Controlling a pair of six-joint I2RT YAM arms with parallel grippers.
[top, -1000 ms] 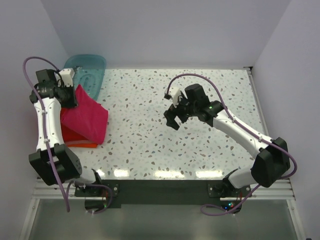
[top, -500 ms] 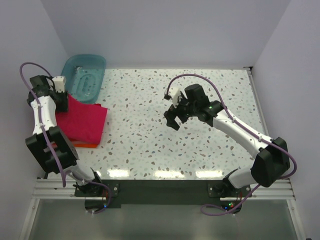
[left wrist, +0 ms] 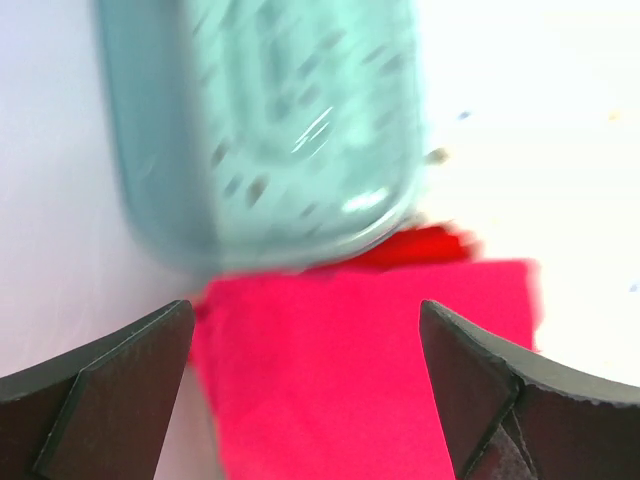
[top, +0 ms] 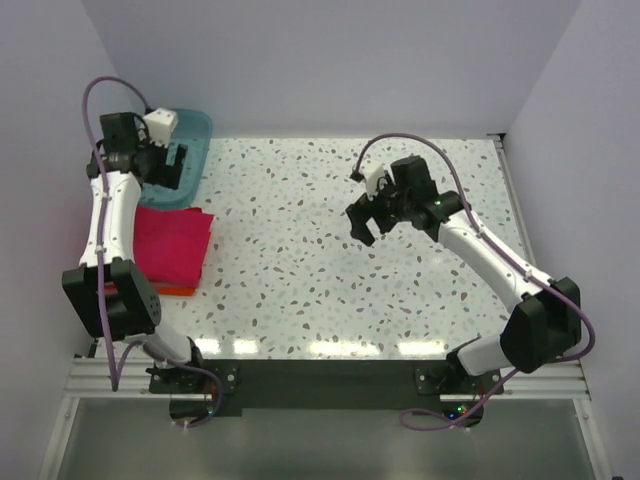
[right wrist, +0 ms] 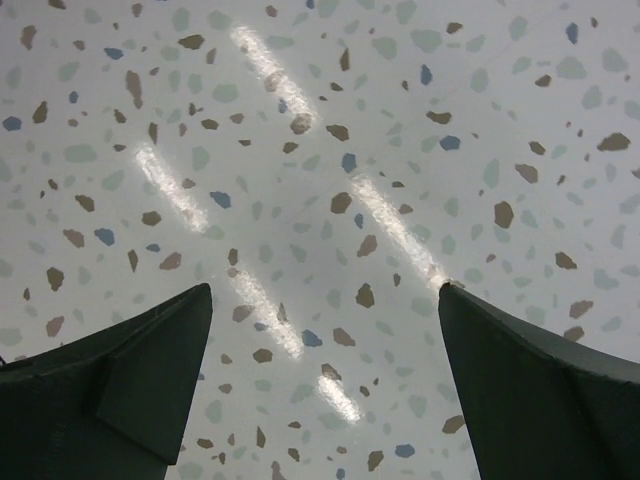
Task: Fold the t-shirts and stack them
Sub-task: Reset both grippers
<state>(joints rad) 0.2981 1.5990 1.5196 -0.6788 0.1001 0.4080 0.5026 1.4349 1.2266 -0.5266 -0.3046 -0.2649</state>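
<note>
Lying folded on red t-shirt [left wrist: 420, 245]: magenta t-shirt [top: 172, 243], left fingers [left wrist: 100, 390] spread wide

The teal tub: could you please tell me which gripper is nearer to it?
Left. The left gripper hovers over the teal tub; the right gripper is far to its right.

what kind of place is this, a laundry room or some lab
Most likely a robot lab test cell, not a home: a left arm and right arm bolted to a metal rail at a speckled table, boxed in by plain white walls.
</note>
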